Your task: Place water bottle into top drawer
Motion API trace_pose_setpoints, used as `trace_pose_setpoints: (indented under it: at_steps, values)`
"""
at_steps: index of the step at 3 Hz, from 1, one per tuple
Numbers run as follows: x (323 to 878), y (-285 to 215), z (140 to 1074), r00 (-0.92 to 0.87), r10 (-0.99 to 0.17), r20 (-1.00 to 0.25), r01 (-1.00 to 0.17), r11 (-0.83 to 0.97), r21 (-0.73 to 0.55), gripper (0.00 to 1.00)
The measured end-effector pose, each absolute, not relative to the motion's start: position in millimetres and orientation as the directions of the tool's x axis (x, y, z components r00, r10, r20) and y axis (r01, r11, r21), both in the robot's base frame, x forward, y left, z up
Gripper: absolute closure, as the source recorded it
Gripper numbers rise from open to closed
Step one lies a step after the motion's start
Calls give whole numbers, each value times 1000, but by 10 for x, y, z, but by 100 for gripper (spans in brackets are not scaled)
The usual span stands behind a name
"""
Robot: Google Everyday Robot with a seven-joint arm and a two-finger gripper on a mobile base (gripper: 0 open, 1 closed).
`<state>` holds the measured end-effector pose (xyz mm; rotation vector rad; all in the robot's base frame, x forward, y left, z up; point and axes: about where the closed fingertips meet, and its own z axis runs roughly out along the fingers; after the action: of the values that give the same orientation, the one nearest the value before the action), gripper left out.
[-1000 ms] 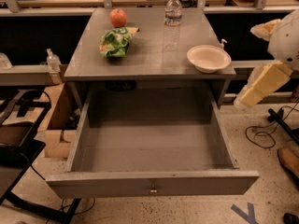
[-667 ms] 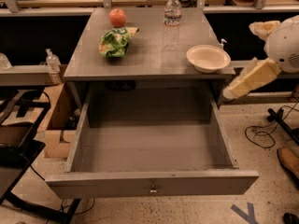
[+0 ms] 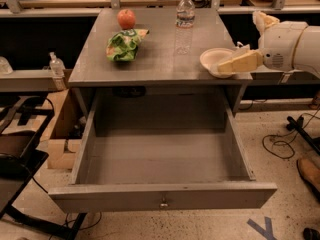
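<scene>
The water bottle (image 3: pixel 184 21), clear with a white cap, stands upright on the back half of the grey desk top, right of centre. The top drawer (image 3: pixel 162 196) is pulled fully open toward the camera and holds nothing; its small metal knob sits at the centre of the front panel. My gripper (image 3: pixel 236 64), cream-coloured on a white arm, comes in from the right above desk-top height. Its tip is over a white bowl (image 3: pixel 214 60). It is well to the right of and nearer than the bottle, and holds nothing that I can see.
A red apple (image 3: pixel 126 18) and a green snack bag (image 3: pixel 123 44) lie on the desk's left half. A small pump-top bottle (image 3: pixel 57 70) stands on a shelf to the left. Cables and a shoe (image 3: pixel 309 171) lie on the floor at right.
My arm has swung leftward, from beside the desk's right edge to over the white bowl. The bottle and drawer have not moved.
</scene>
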<state>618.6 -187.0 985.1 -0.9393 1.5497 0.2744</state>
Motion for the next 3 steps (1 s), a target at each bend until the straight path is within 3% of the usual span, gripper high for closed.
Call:
trace_pose_setpoints:
  at_steps: [1, 3]
  values:
    - [6185, -1869, 9849, 71, -402, -913, -691, 640, -336, 0]
    - [7181, -1648, 10003, 67, -281, -957, -697, 673, -247, 0]
